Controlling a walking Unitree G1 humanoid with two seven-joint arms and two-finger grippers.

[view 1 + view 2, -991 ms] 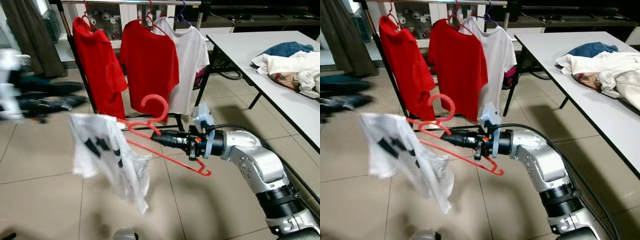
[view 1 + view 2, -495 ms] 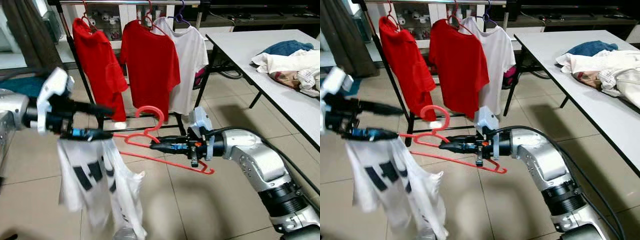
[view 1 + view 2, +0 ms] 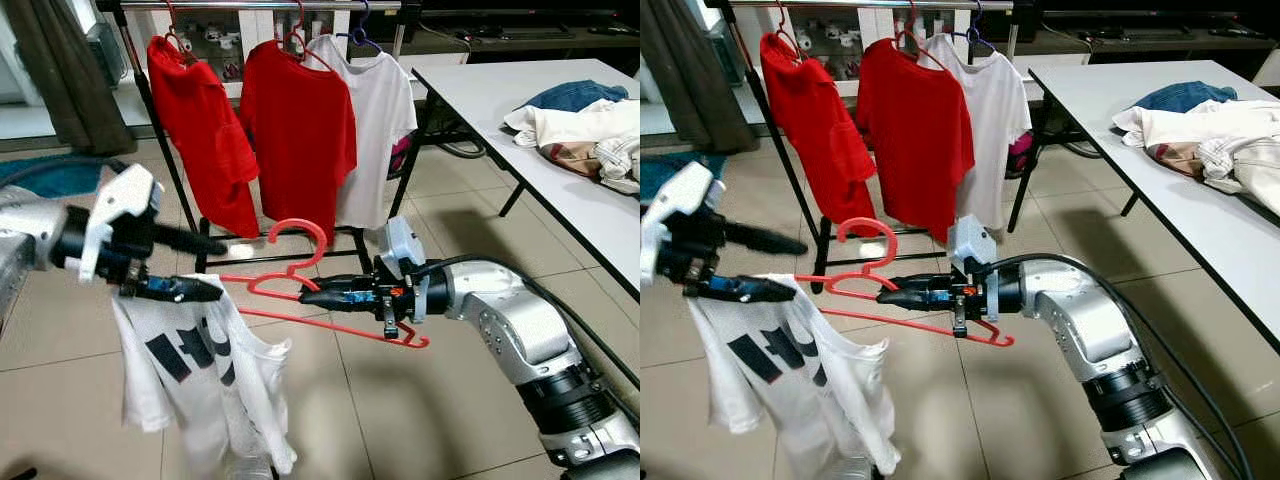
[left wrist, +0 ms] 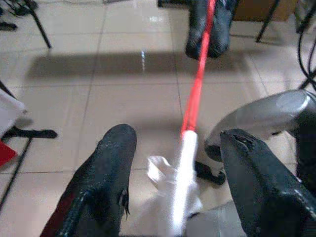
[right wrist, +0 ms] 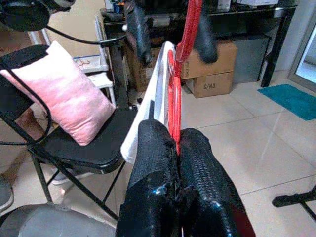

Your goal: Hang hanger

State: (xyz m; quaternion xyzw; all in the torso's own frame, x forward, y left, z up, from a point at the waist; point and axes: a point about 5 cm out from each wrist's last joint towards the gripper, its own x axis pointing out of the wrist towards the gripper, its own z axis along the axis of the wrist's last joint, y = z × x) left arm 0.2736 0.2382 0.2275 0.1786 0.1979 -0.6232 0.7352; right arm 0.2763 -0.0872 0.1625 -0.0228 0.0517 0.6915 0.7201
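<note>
The red hanger (image 3: 330, 300) is held out in mid-air in front of the robot, low and well short of the clothes rail (image 3: 260, 6), with its hook turned up toward the garments already hanging there. A white T-shirt with black print (image 3: 200, 375) droops from its left end, only one shoulder seated on the hanger, so the rest of the shirt sags toward the tiled floor (image 3: 80, 400). The right hand (image 3: 318, 295) has its two black fingers pressed together on the hanger's right side, which I judge keeps the frame level and steady while the other side is worked. The left hand (image 3: 190, 268) sits at the shirt's shoulder with its fingers spread apart around the hanger's arm, where the cloth bunches on the red wire; this looks placed to pull the fabric further along before hanging. Beyond, two red shirts (image 3: 250, 130) and a white shirt (image 3: 378, 120) fill the rail. To the right a worktop (image 3: 480, 90) carries a heap of clothes (image 3: 580, 125). The right wrist view takes in a black chair with a pink cushion (image 5: 59, 101) and a cardboard box (image 5: 212, 85) marked "C/NO". The shirt's print is too crumpled to read.
</note>
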